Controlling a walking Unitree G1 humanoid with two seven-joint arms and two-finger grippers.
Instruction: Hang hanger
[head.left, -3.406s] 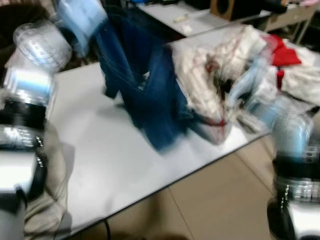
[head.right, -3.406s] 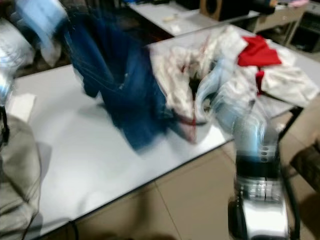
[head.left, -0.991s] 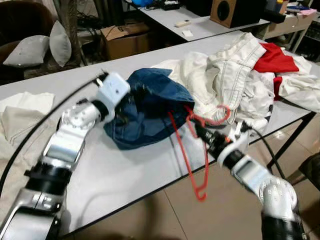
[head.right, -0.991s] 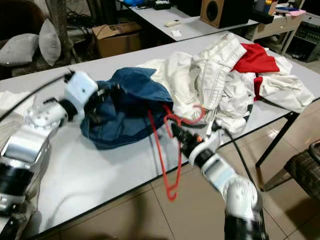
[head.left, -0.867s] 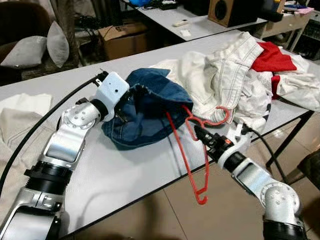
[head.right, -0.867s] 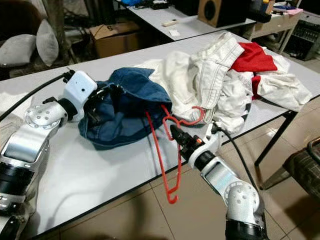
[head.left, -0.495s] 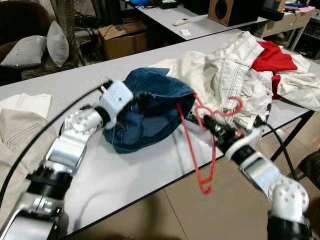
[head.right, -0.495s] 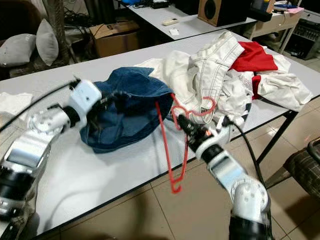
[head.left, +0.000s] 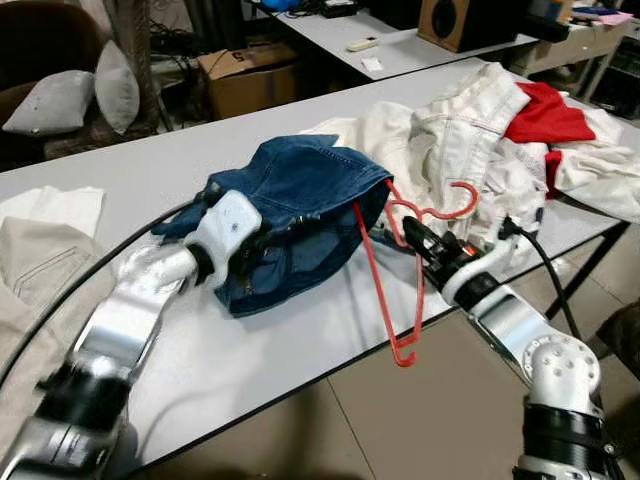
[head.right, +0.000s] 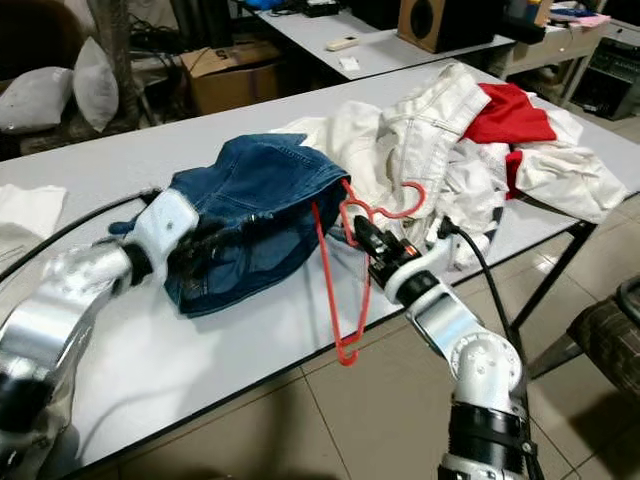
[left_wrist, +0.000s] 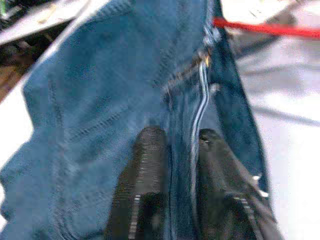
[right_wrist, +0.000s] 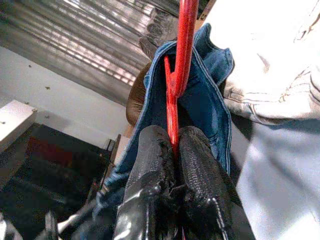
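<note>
A red wire hanger (head.left: 403, 355) hangs over the table's front edge, my right gripper (head.left: 415, 232) shut on it near its neck. In the right wrist view the black fingers (right_wrist: 155, 150) clamp the red hanger (right_wrist: 185, 40), which points at the open edge of the blue denim garment (right_wrist: 210, 100). One shoulder of the hanger touches the denim garment (head.left: 300, 190) at its opening. My left gripper (head.left: 262, 245) is shut on the denim's seam; the left wrist view shows both fingers (left_wrist: 150, 160) pinching the blue fabric (left_wrist: 100, 90).
The grey table (head.left: 280, 340) bears a pile of white clothes (head.left: 450, 130) and a red garment (head.left: 545, 115) at the right. A beige garment (head.left: 40, 270) lies at the left. Behind are a cardboard box (head.left: 245, 75), pillows (head.left: 60, 100) and another table. Tiled floor lies in front.
My left gripper has drawn back toward me, pulling the denim edge along. My right gripper has brought the hanger slightly left, its shoulder now against the denim opening.
</note>
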